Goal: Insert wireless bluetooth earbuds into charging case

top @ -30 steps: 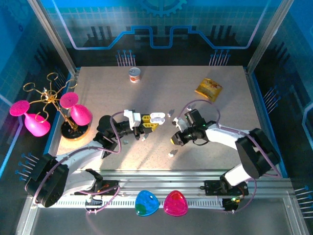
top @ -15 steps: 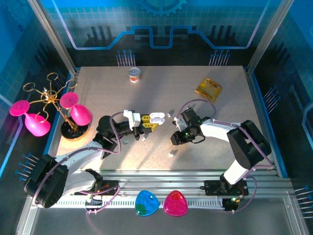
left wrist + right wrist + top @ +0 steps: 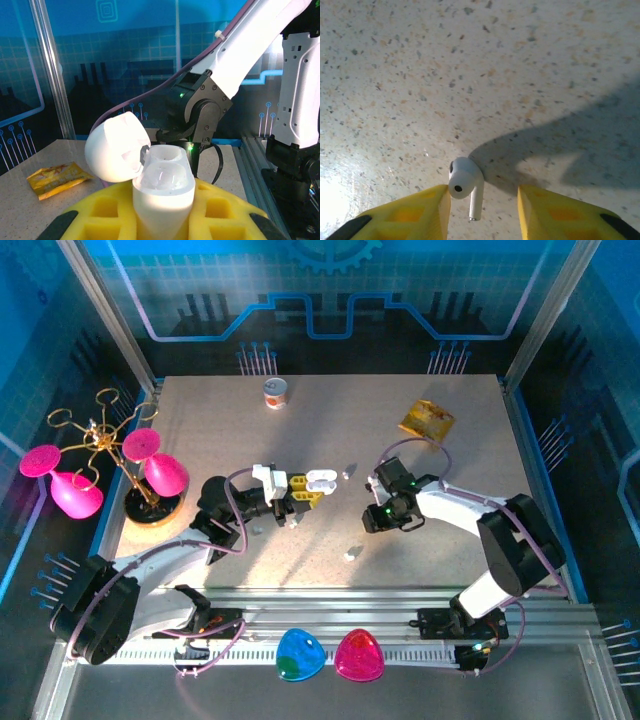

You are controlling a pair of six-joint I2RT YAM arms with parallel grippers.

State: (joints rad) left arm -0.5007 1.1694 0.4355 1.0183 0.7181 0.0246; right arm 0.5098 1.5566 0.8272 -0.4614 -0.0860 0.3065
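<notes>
**Case clamped open on the left, earbud sitting loose below the right fingers**

Far left of the table there's a gold rack point(image 3: 152, 502) with pink glasses point(image 3: 165, 473) hanging off it (a few of them, all the same hot pink).

Next over, the left gripper point(image 3: 305, 490) is clenched on the charging case point(image 3: 162, 185). The white body stands upright between the yellow fingers point(image 3: 235, 210), and the lid point(image 3: 115, 147) is flipped open to one side. That puts the case roughly mid-table. Behind it, near the far edge and well apart from everything, stands a small can point(image 3: 276, 393).

Moving right, a loose earbud point(image 3: 351, 554) lies on the tabletop point(image 3: 470, 60) toward the near edge, close to the right arm's tool. It's too small in the overhead view to say how it's turned.

Then the right gripper point(image 3: 482, 195) points down at the speckled surface with its jaws parted. A white stemmed earbud point(image 3: 465, 182) sits on the tabletop below the fingertips point(image 3: 420, 210), touching neither finger. So it isn't pinched, just sitting there below them.

Last, at back right, a yellow packet point(image 3: 427, 421) lies flat, well away from both arms.
</notes>
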